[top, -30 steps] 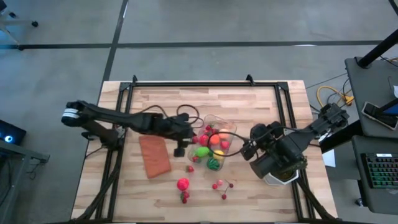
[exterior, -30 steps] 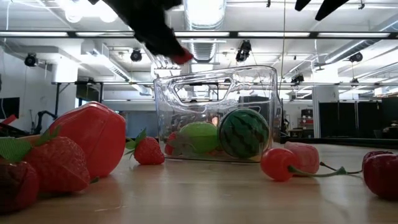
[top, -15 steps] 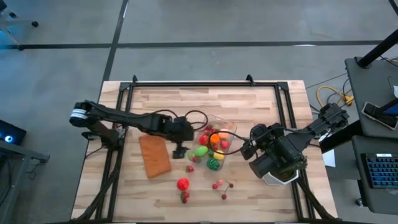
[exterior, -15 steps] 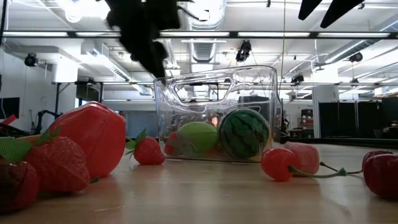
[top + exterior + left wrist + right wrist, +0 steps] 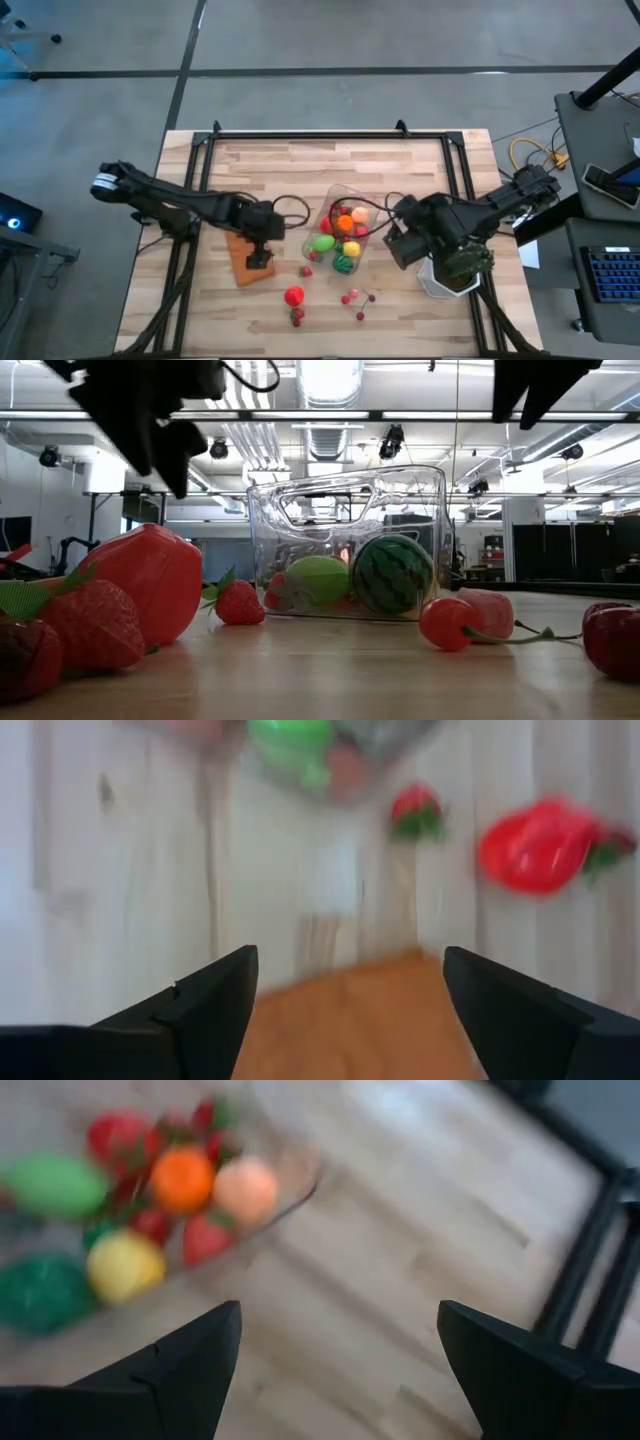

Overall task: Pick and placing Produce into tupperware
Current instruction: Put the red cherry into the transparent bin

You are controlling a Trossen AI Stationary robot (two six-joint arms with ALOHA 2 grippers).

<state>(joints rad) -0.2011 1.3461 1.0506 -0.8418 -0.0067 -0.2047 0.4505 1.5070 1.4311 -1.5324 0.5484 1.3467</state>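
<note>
The clear tupperware stands mid-table with several pieces of produce in it, among them a striped green melon and an orange. More produce lies loose on the wood near it: a big red piece, a strawberry and cherries. My left gripper hovers open over the flat brown-orange rectangle, left of the tupperware, with nothing between its fingers. On the tupperware's right my right gripper hangs open and empty above the table.
A white pot stands on the table under my right arm. A black frame runs along the table's far edge and down both sides. In the low view a red piece and strawberries lie close to the near edge.
My left gripper has drawn back from above the tupperware toward the table's left and near edge, tipping further down, and now hangs over the brown-orange rectangle. The small red piece at its fingertips a second ago is gone from them. My right gripper has turned and shifted slightly toward the tupperware.
</note>
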